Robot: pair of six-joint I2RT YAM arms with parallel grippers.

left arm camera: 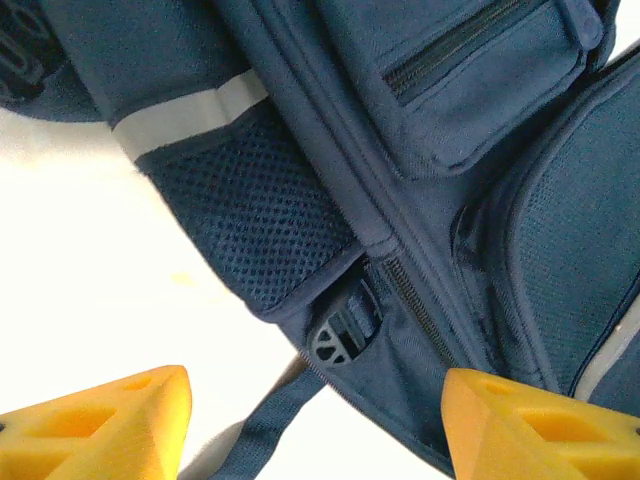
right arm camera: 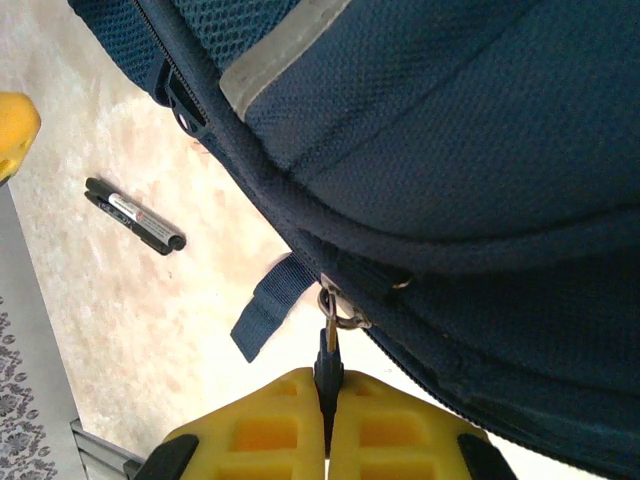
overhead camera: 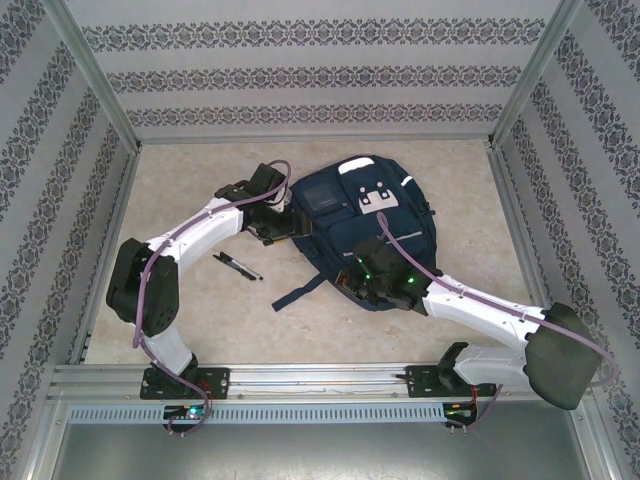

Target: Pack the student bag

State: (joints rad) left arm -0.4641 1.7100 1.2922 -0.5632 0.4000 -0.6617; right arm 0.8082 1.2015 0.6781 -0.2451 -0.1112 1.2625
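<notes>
On the table the student bag lies right of perhaps two pens

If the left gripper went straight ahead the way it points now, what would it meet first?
Probably the student bag, at its side near the black buckle below the mesh pocket; depth is unclear.

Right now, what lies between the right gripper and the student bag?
A zipper pull: the right gripper pinches its dark tab, which is attached to the student bag. The right wrist view shows this.
</notes>
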